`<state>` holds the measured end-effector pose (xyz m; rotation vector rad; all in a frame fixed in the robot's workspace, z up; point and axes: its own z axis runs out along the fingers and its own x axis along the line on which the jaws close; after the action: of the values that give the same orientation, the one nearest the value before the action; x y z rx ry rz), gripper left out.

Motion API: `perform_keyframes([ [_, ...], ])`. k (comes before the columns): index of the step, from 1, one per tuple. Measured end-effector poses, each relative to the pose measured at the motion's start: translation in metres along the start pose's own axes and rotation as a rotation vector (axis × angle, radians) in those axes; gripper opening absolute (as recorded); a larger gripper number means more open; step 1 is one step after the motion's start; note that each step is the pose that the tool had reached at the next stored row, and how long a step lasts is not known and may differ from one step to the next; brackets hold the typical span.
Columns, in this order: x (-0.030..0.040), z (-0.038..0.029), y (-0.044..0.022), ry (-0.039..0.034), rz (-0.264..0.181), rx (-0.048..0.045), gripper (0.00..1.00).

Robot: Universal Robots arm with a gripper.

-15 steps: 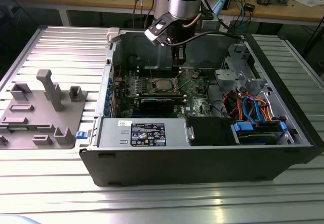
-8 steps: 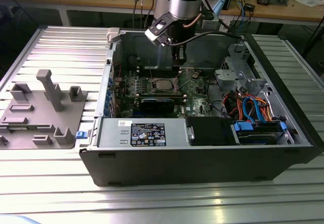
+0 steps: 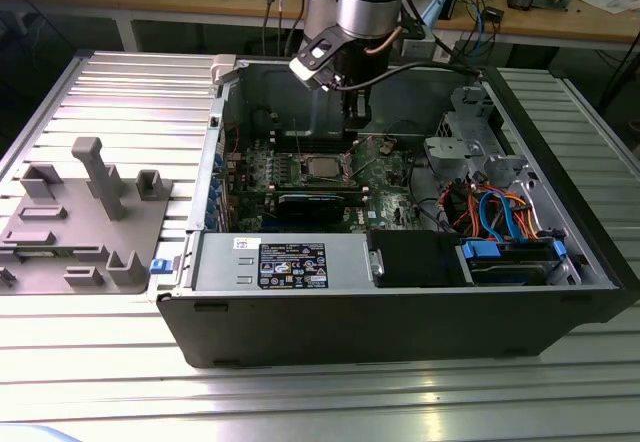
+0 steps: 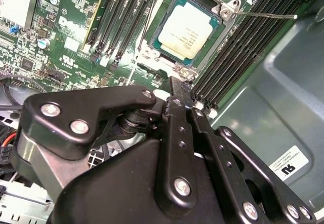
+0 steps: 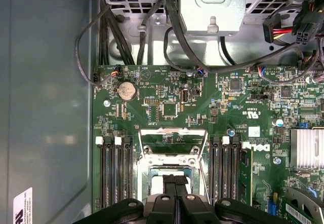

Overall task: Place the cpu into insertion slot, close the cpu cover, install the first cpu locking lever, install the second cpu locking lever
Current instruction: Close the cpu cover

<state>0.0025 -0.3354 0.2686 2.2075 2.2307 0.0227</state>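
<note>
While the arm reaches down into the open computer case [image 3: 400,332], its gripper [image 4: 174,86] sits at the socket's edge, fingers pressed together with nothing visible between them. The cpu [image 4: 190,29] lies flat in the socket, with the cpu cover [image 4: 218,40] standing open (a thin lever [image 4: 268,16] juts out alongside).

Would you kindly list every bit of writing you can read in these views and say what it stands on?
On the cpu: faint print, too small to read.
On the motherboard: a white logo and fine markings, too small to quote reliably.
On the black label of the grey box: dense print, too small to read.
On the sticker on the case wall: a large logo and small print, too small to read.
</note>
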Motion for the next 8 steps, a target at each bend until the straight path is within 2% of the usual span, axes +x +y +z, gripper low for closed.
perform_keyframes([
  [8, 0.0000, 0.0000, 0.0031, 0.0000, 0.000, 0.0000, 0.11],
])
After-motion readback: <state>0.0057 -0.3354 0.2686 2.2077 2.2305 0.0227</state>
